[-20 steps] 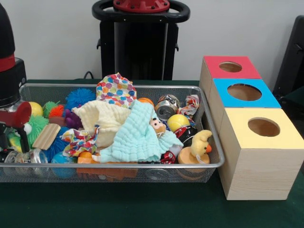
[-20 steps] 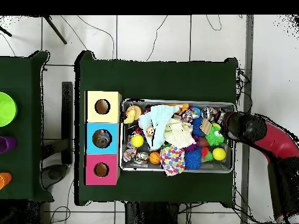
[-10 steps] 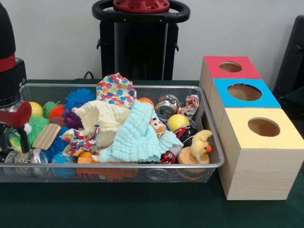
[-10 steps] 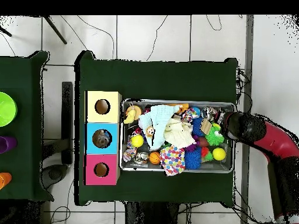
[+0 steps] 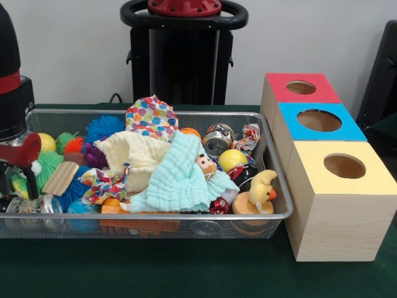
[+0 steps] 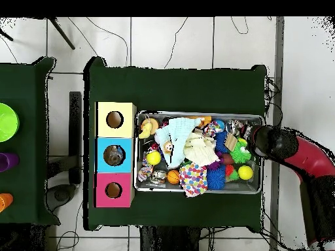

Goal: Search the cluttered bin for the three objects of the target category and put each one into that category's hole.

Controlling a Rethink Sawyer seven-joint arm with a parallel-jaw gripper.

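Observation:
The wire-mesh bin (image 5: 186,216) is full of clutter; it also shows in the overhead view (image 6: 140,184). A wrinkly clear plastic piece (image 5: 47,203) lies in its front left corner, and more clear plastic (image 5: 11,205) lies beside it at the picture's edge. My gripper (image 5: 17,185) hangs inside the bin's left end just above them, with the fingers apart and nothing between them. In the overhead view the gripper (image 6: 255,140) is at the bin's right end. The blue-topped box's hole (image 5: 319,120) is to the right of the bin; from overhead something greyish shows inside the hole (image 6: 114,155).
A light green cloth (image 5: 180,177), a pale yellow cloth (image 5: 139,155) and a dotted cloth (image 5: 151,117) cover the bin's middle. Cans (image 5: 217,141), fuzzy balls (image 5: 104,127), a wooden block (image 5: 60,178) and a duck toy (image 5: 260,189) lie around. The red-topped box (image 5: 301,87) and the yellow-topped box (image 5: 344,166) flank the blue one.

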